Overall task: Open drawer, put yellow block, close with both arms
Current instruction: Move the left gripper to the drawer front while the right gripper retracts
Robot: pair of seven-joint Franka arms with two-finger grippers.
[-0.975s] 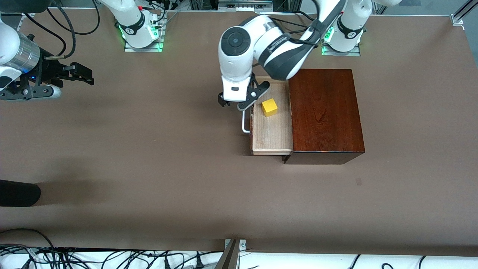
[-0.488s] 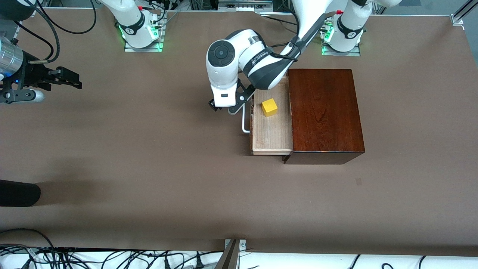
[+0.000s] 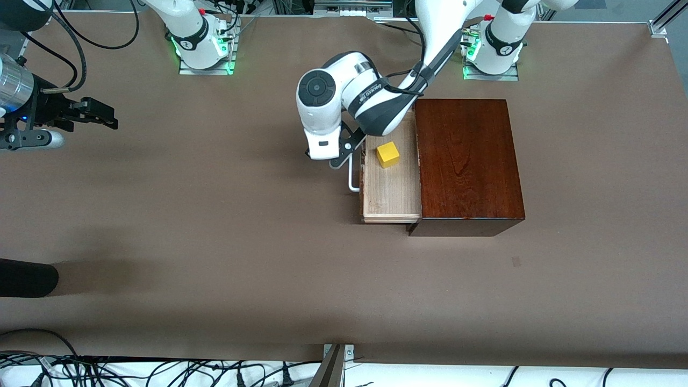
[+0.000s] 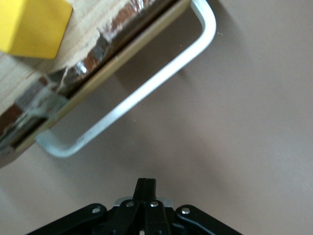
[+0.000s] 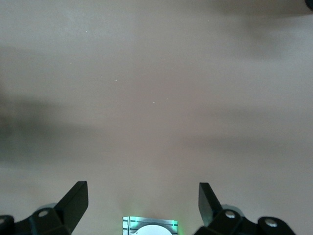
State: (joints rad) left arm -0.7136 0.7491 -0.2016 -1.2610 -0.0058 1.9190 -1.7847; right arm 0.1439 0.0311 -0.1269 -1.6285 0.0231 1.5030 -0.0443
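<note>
Front view shows us the shallow pale-wood drawer [image 3: 391, 188] pulled out of the glossy dark wooden box [image 3: 467, 161], with the small bright yellow cube [image 3: 387, 154] resting inside it. We judge opening and placing done; closing remains. Our left hand [image 3: 337, 159] hangs pinched shut on nothing, just beside the white U-shaped handle [image 3: 352, 177]. The right hand [image 3: 105, 114] waits wide open over bare table [image 3: 215, 242].

**Wood, metal and matt brown**

My table [image 3: 215, 242] wears a matt brown covering. The box [image 3: 467, 161] is glossy dark reddish wood with visible grain; its drawer [image 3: 392, 188] is pale, unvarnished-looking wood, chipped and rough along the front edge. The handle [image 4: 146, 93] looks like smooth pale metal. The yellow block [image 3: 387, 155] is smooth. My left tool [image 4: 145, 188] is matt black.
</note>
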